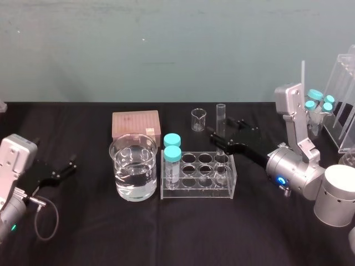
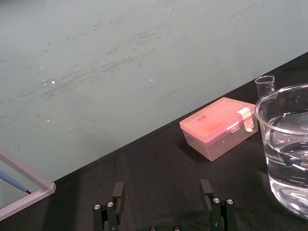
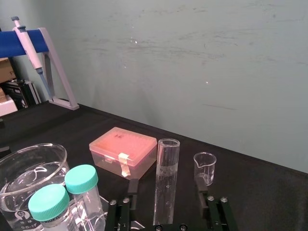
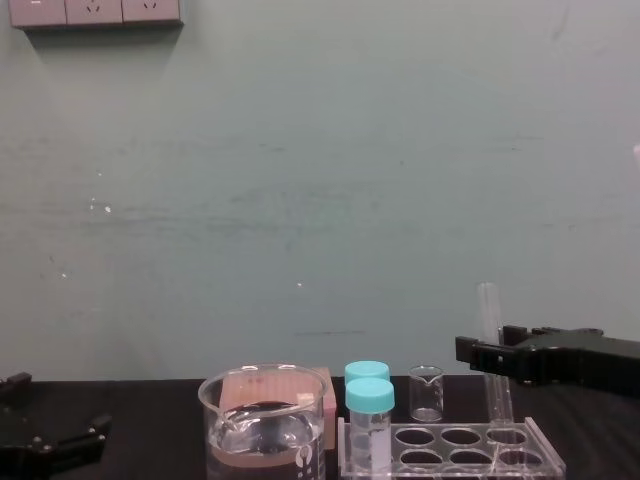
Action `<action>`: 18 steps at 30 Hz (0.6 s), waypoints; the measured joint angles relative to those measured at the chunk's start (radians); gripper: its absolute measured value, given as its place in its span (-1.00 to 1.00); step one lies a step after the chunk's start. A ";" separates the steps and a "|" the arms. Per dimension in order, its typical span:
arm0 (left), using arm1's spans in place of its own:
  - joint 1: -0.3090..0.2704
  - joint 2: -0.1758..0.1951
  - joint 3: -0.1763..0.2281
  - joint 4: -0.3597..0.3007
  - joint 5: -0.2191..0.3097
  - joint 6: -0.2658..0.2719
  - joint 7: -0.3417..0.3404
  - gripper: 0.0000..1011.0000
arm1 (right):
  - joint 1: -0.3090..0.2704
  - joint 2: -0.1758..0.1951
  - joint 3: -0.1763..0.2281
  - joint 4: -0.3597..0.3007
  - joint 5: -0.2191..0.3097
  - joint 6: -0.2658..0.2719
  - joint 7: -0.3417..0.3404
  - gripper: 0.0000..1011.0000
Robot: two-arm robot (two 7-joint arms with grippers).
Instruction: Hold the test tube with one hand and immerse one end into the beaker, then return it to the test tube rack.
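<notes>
The test tube (image 1: pixel 221 124) stands upright in a back right hole of the clear test tube rack (image 1: pixel 198 192). My right gripper (image 1: pixel 224 139) reaches in from the right and straddles the tube's middle. In the right wrist view the tube (image 3: pixel 166 178) rises between the two black fingers (image 3: pixel 132 188) with a gap on each side, so the right gripper (image 3: pixel 166 186) is open. From the chest view the tube (image 4: pixel 490 310) passes behind the right gripper (image 4: pixel 488 350). The beaker (image 1: pixel 133 166) of clear liquid sits left of the rack. My left gripper (image 1: pixel 64 169) rests open at the far left.
Two turquoise-capped vials (image 1: pixel 172 147) stand in the rack's left end. A pink tip box (image 1: pixel 136 124) lies behind the beaker, and a tiny clear beaker (image 1: pixel 198 119) stands behind the rack. A clear stand with more capped vials (image 1: pixel 319 102) is at the back right.
</notes>
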 joint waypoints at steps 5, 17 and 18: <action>0.000 0.000 0.000 0.000 0.000 0.000 0.000 0.98 | 0.000 0.000 0.000 0.000 0.001 0.000 0.000 0.20; 0.000 0.000 0.000 0.000 0.000 0.000 0.000 0.98 | 0.000 0.001 0.000 -0.001 0.003 -0.001 0.000 -0.50; 0.000 0.000 0.000 0.000 0.000 0.000 0.000 0.98 | -0.001 0.001 0.000 -0.001 0.003 -0.001 0.000 -0.55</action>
